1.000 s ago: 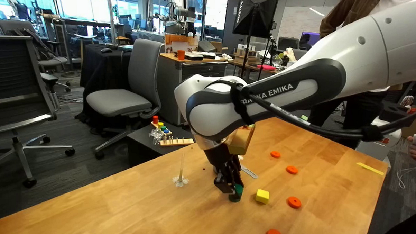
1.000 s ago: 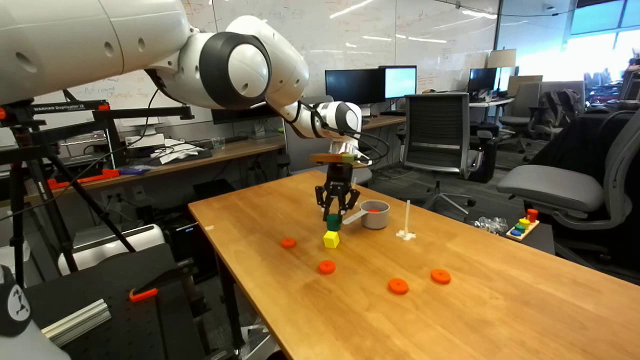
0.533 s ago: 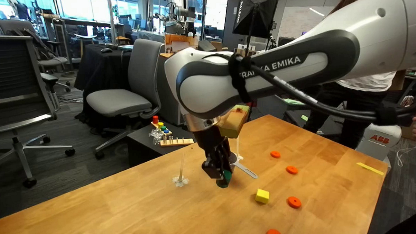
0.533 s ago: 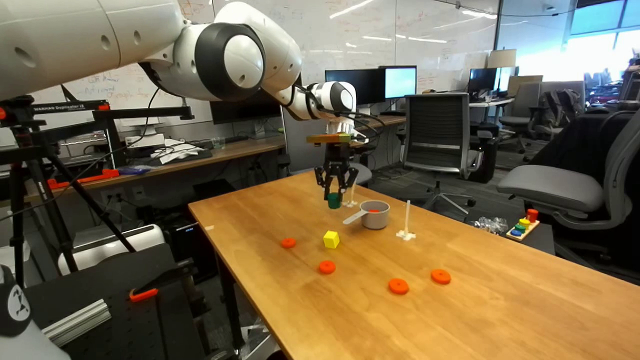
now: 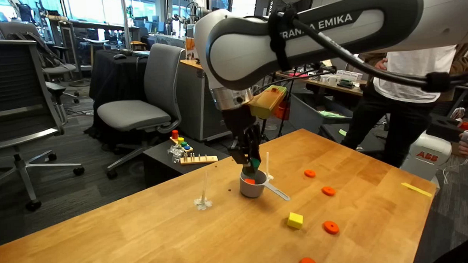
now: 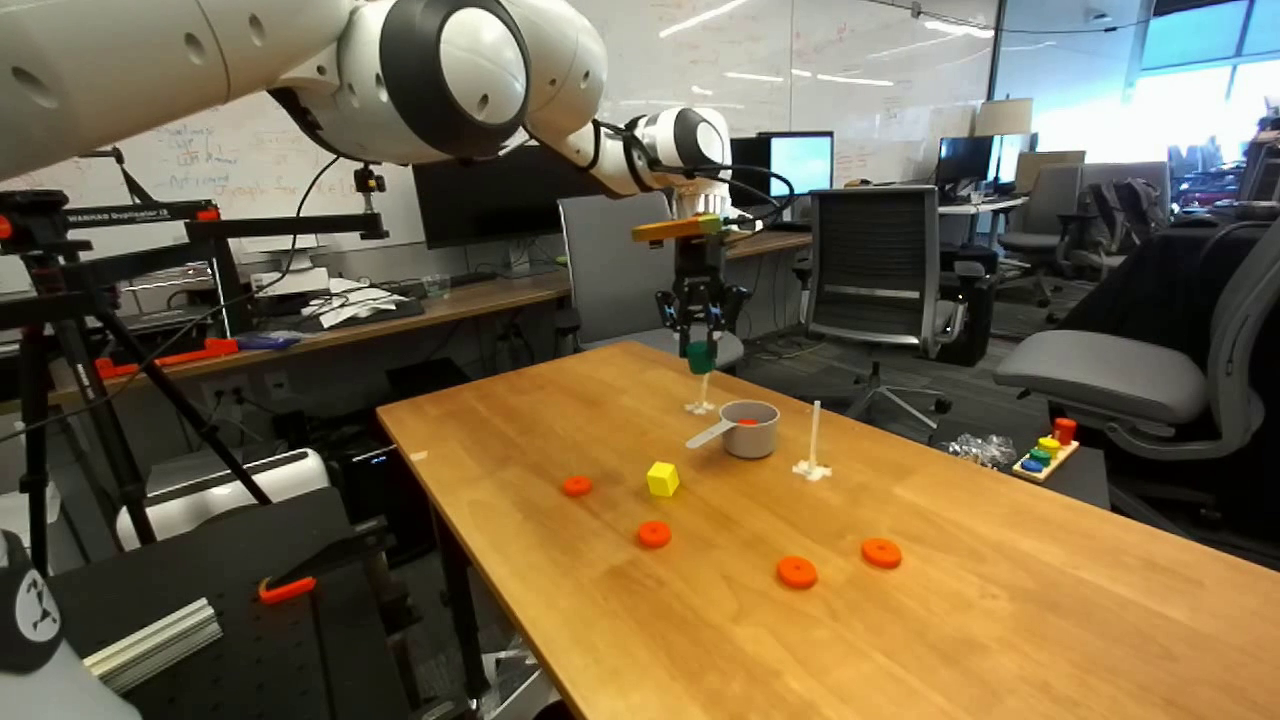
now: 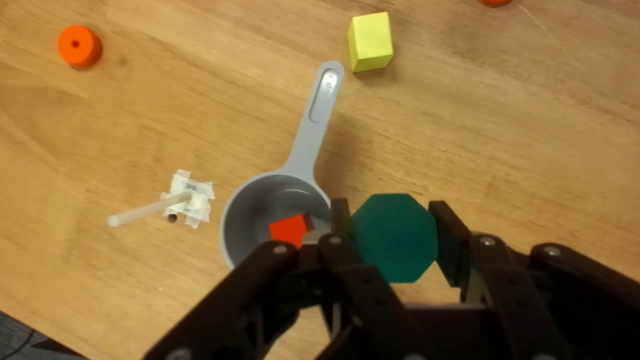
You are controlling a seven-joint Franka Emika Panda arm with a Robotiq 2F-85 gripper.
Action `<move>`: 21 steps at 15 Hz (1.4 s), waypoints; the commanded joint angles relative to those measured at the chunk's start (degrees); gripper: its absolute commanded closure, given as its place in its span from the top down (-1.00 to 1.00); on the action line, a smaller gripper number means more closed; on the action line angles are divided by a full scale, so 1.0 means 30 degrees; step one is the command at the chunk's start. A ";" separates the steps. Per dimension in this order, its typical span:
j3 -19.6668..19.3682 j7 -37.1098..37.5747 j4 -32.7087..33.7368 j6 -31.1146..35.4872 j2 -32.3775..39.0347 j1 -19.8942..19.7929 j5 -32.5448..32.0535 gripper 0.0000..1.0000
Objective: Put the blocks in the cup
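My gripper (image 6: pixel 701 352) is shut on the green block (image 7: pixel 395 237), an eight-sided piece pinched between both pads and raised off the table. The grey cup (image 6: pixel 752 440) stands upright on the table with its straight handle (image 7: pixel 307 140); an orange-red block (image 7: pixel 289 230) lies inside it. In the wrist view the green block hangs beside the cup's rim, to its right, and a finger covers part of the cup. A yellow block (image 5: pixel 295 220) sits on the table past the handle's end. Several orange-red round blocks lie around, among them one (image 6: pixel 577 485) and another (image 6: pixel 654 534).
A thin whitish peg (image 6: pixel 814 440) taped to the table rises close to the cup, and another peg (image 6: pixel 704 392) stands behind it. A yellow strip (image 5: pixel 416 189) lies by the table's edge. A person (image 5: pixel 411 82) stands beyond the table.
My gripper has lifted the green block from table level beside the yellow block, up and away past the cup. The cup and the other blocks have stayed put. The person has shifted.
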 commanded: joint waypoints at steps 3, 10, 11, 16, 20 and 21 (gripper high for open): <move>-0.0499 0.0368 -0.0336 -0.0087 -0.0615 -0.0807 -0.0016 -0.65; -0.0376 0.0513 0.0001 -0.0366 0.0155 -0.1459 0.0258 0.47; -0.0355 0.0485 0.0011 -0.0394 0.0244 -0.1466 0.0265 0.65; -0.0027 0.0176 -0.0154 -0.0388 0.0497 -0.1397 0.0437 1.00; 0.0789 0.0163 -0.0843 -0.0192 0.0774 -0.0877 0.0893 1.00; 0.0958 0.0385 -0.1139 -0.0148 0.0815 -0.0678 0.0897 1.00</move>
